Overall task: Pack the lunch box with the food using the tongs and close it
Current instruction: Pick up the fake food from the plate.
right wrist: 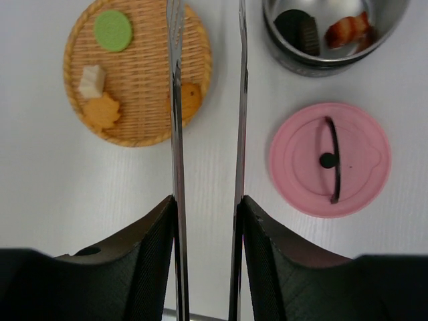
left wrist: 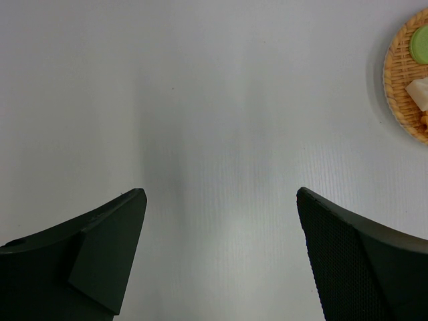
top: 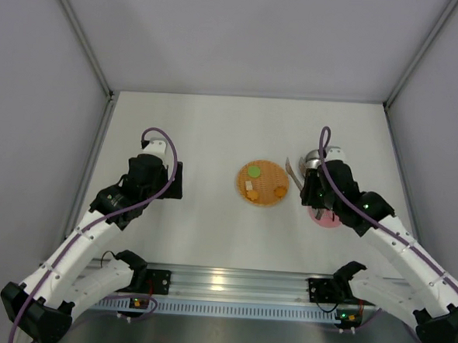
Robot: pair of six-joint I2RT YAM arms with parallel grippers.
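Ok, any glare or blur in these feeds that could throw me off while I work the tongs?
Right wrist: somewhat blurred, and the lunch box mirrors its contents inside and the tongs carry bright streaks. Left wrist: soft grey bands across the table, plate cropped at the edge. Top external: glare on the metal rail.

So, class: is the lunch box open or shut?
Open: its pink lid lies on the table beside the bowl, food visible inside.
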